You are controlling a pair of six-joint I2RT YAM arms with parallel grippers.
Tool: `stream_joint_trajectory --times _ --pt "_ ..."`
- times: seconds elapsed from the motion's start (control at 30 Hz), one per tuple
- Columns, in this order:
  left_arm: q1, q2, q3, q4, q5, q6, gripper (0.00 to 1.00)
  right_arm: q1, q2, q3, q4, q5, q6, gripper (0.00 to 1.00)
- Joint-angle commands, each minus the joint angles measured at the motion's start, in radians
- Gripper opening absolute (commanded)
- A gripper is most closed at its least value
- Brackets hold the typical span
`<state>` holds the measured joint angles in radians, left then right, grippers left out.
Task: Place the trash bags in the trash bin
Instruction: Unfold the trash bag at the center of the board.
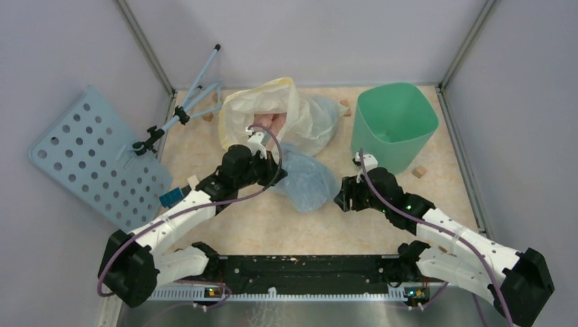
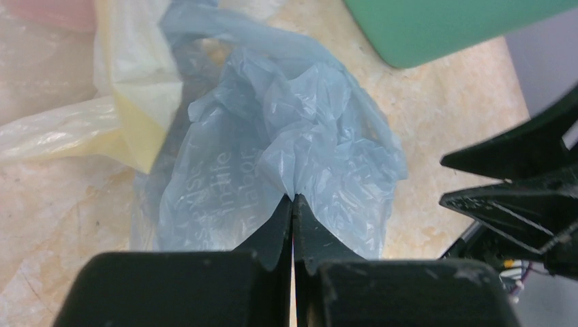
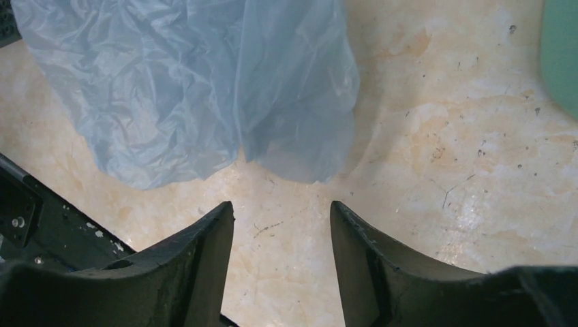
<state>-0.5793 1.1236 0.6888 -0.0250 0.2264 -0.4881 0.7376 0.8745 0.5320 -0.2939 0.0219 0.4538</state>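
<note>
The pale-blue see-through trash bag point(image 1: 307, 178) lies crumpled on the table's middle, partly under the whitish bag. It fills the left wrist view point(image 2: 286, 136) and the top of the right wrist view point(image 3: 204, 88). My left gripper point(image 1: 272, 158) point(image 2: 294, 197) is shut on a fold of the blue bag at its left edge. My right gripper point(image 1: 341, 194) point(image 3: 282, 208) is open and empty, just right of the bag, above bare table. The mint-green trash bin point(image 1: 394, 126) stands upright at the back right; its wall also shows in the left wrist view point(image 2: 443, 27).
A whitish bag with a yellow rim point(image 1: 272, 116) lies at the back middle, with pinkish contents. A pale-blue perforated board point(image 1: 95, 160) and a thin stand point(image 1: 184, 109) lean at the left. Small wooden blocks point(image 1: 419, 172) lie near the bin.
</note>
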Motion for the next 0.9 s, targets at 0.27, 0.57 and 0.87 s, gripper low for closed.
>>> stream_joint_trajectory --times 0.27,0.57,0.87 --pt "0.001 -0.149 -0.115 -0.023 0.191 0.071 0.0 0.006 -0.006 0.051 0.02 0.088 -0.006 0.63" --pt "0.002 -0.262 -0.303 0.033 0.134 0.06 0.0 0.007 0.041 0.002 0.084 -0.05 0.011 0.59" --pt "0.002 -0.292 -0.371 0.12 0.22 0.066 0.0 0.008 0.056 -0.046 0.202 -0.24 0.011 0.91"
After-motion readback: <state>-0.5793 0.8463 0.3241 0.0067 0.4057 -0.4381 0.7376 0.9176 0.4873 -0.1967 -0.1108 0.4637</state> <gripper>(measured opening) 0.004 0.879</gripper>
